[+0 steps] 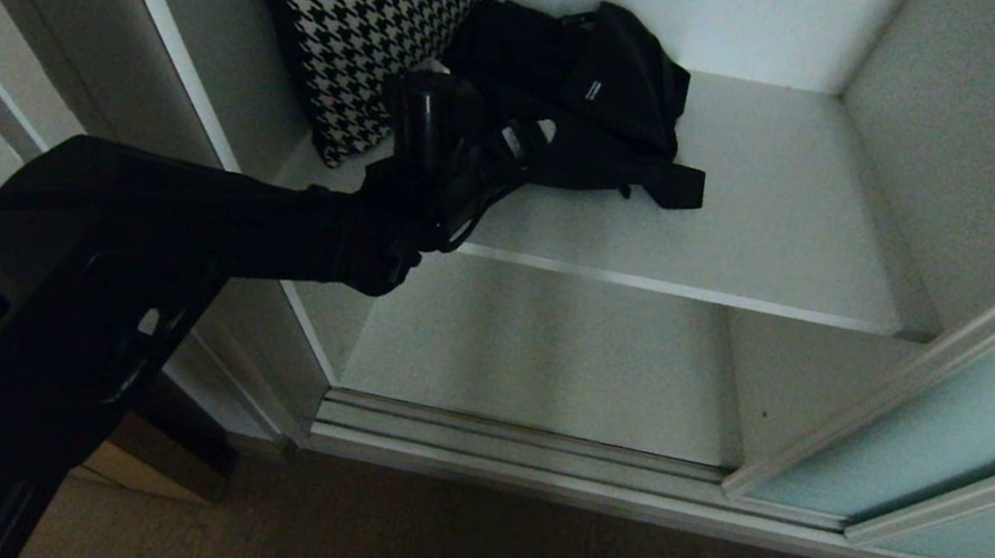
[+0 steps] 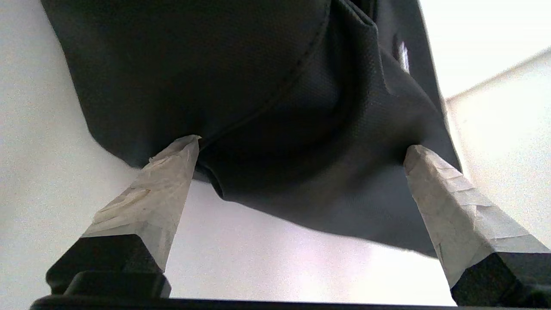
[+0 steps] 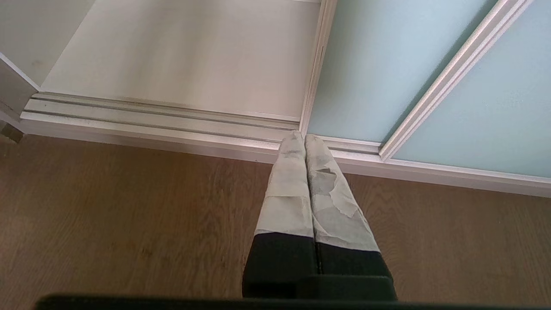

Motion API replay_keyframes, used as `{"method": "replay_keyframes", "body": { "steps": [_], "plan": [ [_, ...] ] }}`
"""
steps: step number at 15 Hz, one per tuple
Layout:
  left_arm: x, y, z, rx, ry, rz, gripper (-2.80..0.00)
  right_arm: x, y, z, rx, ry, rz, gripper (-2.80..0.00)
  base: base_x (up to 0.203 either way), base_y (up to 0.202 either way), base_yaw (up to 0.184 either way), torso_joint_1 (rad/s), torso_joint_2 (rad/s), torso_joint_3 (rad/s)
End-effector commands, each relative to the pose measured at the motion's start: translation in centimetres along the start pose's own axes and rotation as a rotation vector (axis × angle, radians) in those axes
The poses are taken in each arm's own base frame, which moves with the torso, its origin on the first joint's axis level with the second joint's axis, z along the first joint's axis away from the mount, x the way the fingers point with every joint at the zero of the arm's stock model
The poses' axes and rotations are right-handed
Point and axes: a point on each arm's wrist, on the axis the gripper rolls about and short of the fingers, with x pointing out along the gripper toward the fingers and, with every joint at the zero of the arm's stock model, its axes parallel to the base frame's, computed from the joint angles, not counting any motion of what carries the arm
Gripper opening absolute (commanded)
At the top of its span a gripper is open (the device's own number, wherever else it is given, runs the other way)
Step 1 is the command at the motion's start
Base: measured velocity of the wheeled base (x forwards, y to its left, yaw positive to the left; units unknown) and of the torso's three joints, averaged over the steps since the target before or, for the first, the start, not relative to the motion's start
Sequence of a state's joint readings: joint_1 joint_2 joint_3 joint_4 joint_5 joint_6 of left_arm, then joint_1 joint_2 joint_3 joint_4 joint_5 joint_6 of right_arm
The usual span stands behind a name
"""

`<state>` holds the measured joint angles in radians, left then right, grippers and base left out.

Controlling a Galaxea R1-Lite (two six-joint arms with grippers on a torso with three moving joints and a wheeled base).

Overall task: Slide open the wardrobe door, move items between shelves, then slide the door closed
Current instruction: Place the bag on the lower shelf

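At upper centre of the head view, the soft black fabric bag lies on the matte light-grey shelf, beside the black-and-white houndstooth piece. Left gripper spread fully wide, taped fingertips at the bag's edge, nothing clamped. Right gripper closed, empty, above the wooden floor by the frosted pale teal sliding door.

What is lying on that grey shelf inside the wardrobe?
On the shelf lie a crumpled black bag and, at its left end, a houndstooth piece. The left gripper covers part of the bag's near edge.
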<state>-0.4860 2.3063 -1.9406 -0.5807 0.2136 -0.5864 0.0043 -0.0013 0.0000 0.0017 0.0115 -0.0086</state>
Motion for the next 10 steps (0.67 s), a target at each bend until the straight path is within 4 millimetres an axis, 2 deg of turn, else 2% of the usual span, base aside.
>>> {"method": "replay_keyframes", "body": {
  "steps": [1,2,3,8,10],
  "plan": [
    [0.4,0.8,0.0,-0.007,-0.028,-0.025,0.00,0.0,0.0,0.0,-0.001,0.001,0.001,-2.80,0.000,0.000,0.000,0.000,0.00,0.000],
    [0.5,1.0,0.2,-0.006,-0.015,-0.051,0.00,0.0,0.0,0.0,-0.001,0.000,0.000,-2.80,0.000,0.000,0.000,0.000,0.00,0.000],
    [0.5,1.1,0.2,-0.004,-0.008,-0.058,-2.80,0.0,0.0,0.0,-0.001,0.001,0.001,-2.80,0.000,0.000,0.000,0.000,0.00,0.000],
    [1.2,3.2,-0.5,0.006,-0.008,-0.028,-2.80,0.0,0.0,0.0,-0.001,0.001,0.001,-2.80,0.000,0.000,0.000,0.000,0.00,0.000],
    [1.2,3.4,-0.3,0.005,-0.008,-0.046,-2.80,0.0,0.0,0.0,-0.001,0.001,0.001,-2.80,0.000,0.000,0.000,0.000,0.00,0.000]
  ]
}}
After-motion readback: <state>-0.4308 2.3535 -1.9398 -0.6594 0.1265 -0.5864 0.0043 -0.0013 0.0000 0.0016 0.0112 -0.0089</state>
